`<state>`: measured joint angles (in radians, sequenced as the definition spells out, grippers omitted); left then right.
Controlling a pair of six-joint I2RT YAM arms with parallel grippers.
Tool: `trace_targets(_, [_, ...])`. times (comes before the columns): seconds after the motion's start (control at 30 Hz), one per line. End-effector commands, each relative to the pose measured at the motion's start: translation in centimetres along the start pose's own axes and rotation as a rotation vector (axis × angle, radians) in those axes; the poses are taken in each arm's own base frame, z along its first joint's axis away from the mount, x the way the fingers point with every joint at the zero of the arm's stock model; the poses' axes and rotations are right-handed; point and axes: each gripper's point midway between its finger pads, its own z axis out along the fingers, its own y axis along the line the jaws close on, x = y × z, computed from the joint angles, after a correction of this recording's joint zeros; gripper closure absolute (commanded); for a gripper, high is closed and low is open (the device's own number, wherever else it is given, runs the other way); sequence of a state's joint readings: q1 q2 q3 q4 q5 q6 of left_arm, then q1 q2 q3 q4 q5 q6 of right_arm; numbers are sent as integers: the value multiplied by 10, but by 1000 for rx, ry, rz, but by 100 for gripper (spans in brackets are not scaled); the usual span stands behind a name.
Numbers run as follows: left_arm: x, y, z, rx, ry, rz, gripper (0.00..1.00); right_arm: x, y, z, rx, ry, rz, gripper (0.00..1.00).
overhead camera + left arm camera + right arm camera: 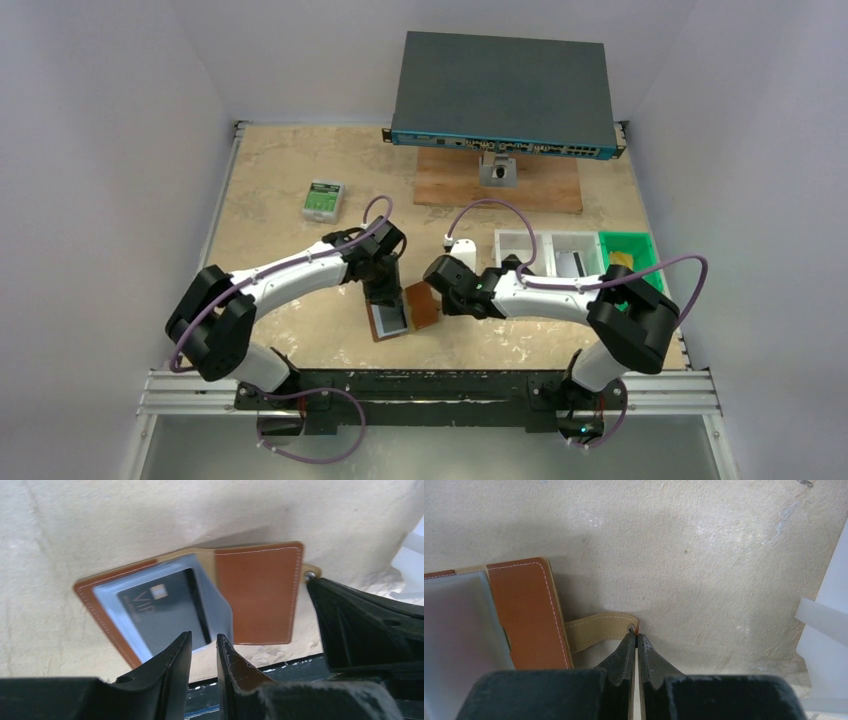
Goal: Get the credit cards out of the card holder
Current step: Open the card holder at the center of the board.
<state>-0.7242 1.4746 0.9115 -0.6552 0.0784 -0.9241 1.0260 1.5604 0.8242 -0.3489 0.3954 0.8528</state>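
In the overhead view, the small brown leather folding card holder [405, 312] lies open on the beige stone-patterned table [300, 200]. It is near the front edge, between your two arms. The left gripper [384, 296] points down onto its grey half and the right gripper [438, 290] sits at its brown half. You can see no loose card on the table, so I judge the removal not yet done.

From the left wrist, a dark card marked "VIP" [160, 612] sits inside the translucent grey-blue pocket [112, 605]. Your left claw's jaws show only a slim gap at the pocket's near edge. They do not yet pinch the card or pocket but merely hover.

From the right wrist, your right claw is closed on the end of the tan snap tab [596, 630], pinning the holder flat.

Opening and bracing look finished. What is left is to slide that card out, then any others behind it, which these views do not reveal.
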Motion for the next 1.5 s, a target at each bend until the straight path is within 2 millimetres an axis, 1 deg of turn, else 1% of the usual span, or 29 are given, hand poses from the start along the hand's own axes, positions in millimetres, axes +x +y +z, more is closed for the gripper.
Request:
trace_targets(0.0, [-8,-38,-4,97,-7,15,76,-12,12,-9,-68,-32,17,100])
trace_targets(0.03, [-8,-42,-1,106,2,16,76,-14,13,-12,-76,-35,20,100])
trace_targets(0.07, [-7,-46,2,116,10,14,76,-16,15,-15,-86,-40,24,98])
trace_targets(0.17, [-7,-53,12,124,33,8,75,-24,16,-28,-113,-61,41,85])
trace_targets(0.27, [-7,-58,22,127,57,5,75,-33,15,-43,-130,-82,59,76])
trace_targets(0.37, [-7,-59,33,119,80,9,75,-39,13,-57,-142,-98,76,73])
trace_targets(0.47, [-6,-59,39,111,96,19,75,-45,14,-65,-163,-118,81,72])
trace_targets(0.57, [-8,-59,31,112,81,33,75,-41,35,-70,-270,-82,88,72])
trace_targets(0.63, [-12,-57,19,109,51,45,74,-41,50,-72,-345,-74,96,72])
trace_targets(0.8, [-20,-47,-5,98,-10,59,72,-38,80,-70,-477,-31,115,74])
trace_targets(0.93, [-23,-38,-13,82,-27,61,71,-40,98,-65,-555,5,139,78])
trace_targets(1.0, [-24,-35,-12,79,-25,57,71,-41,101,-62,-549,14,140,80])
trace_targets(1.23, [-25,-17,-16,58,-39,39,71,-42,104,-59,-545,15,143,81])
trace_targets(1.33, [-25,-16,-15,67,-36,42,72,-46,99,-65,-530,3,147,82])
trace_targets(1.4, [-25,-20,-13,88,-30,48,72,-55,94,-72,-521,-42,147,81])
trace_targets(1.47, [-25,-28,-12,120,-21,53,72,-60,98,-82,-557,-68,120,79])
